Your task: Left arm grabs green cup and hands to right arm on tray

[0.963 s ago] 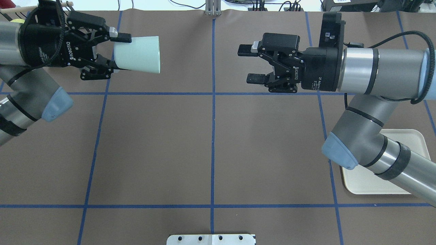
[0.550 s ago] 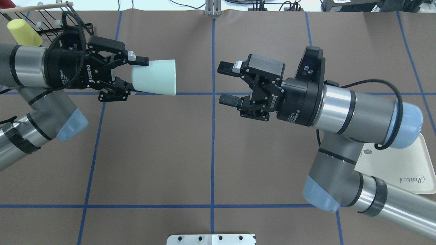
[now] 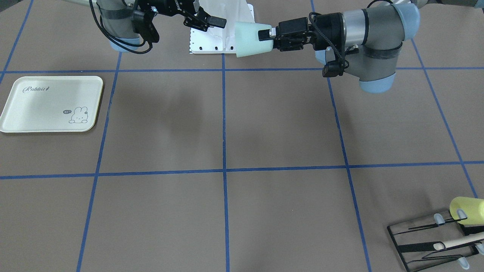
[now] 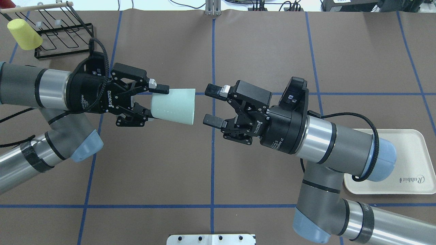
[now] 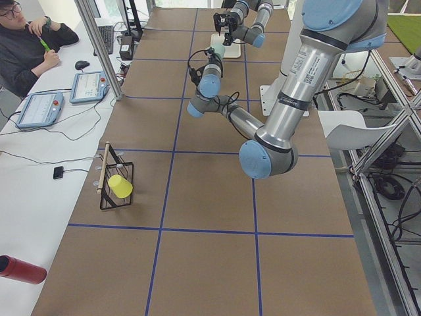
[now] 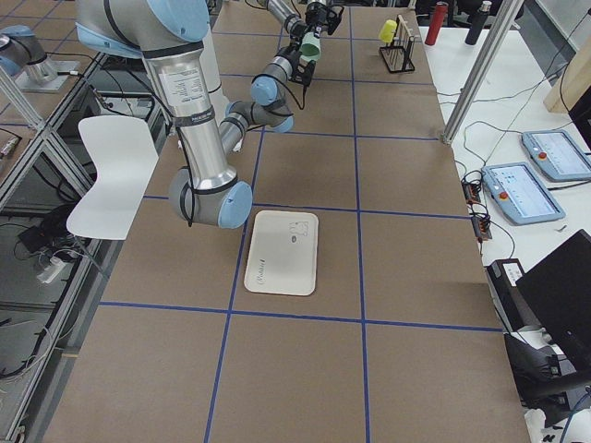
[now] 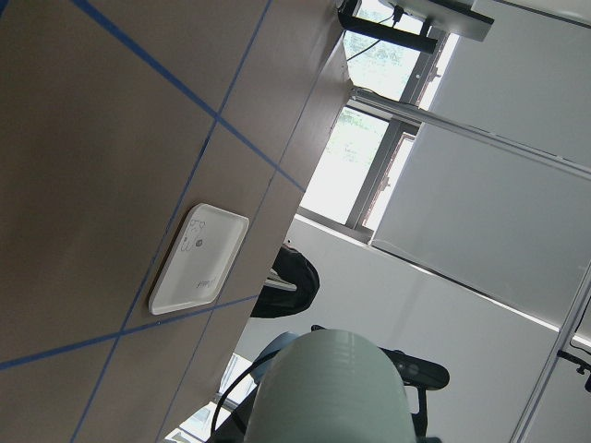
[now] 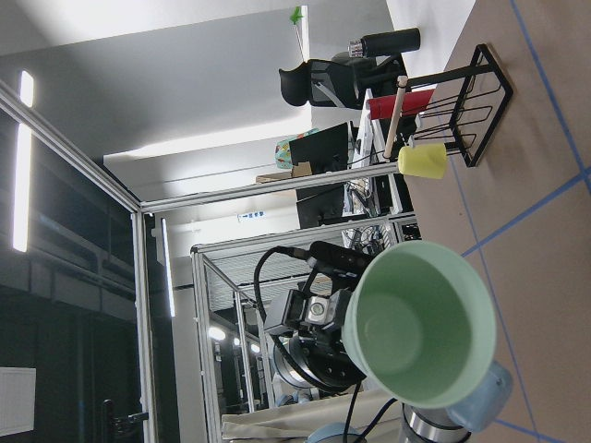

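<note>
Mid-handover above the worktop's middle, the left gripper (image 4: 154,101) held the green cup (image 4: 175,106) clamped by its base, mouth towards the right gripper (image 4: 211,104), whose jaws stood apart just short of the rim and, by my judgement, next had to advance and close on it.

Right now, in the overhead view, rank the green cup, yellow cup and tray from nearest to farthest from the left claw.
1. Green cup: held in the left claw, mid-table.
2. Yellow cup: far-left corner.
3. Tray: right side of the table.
</note>
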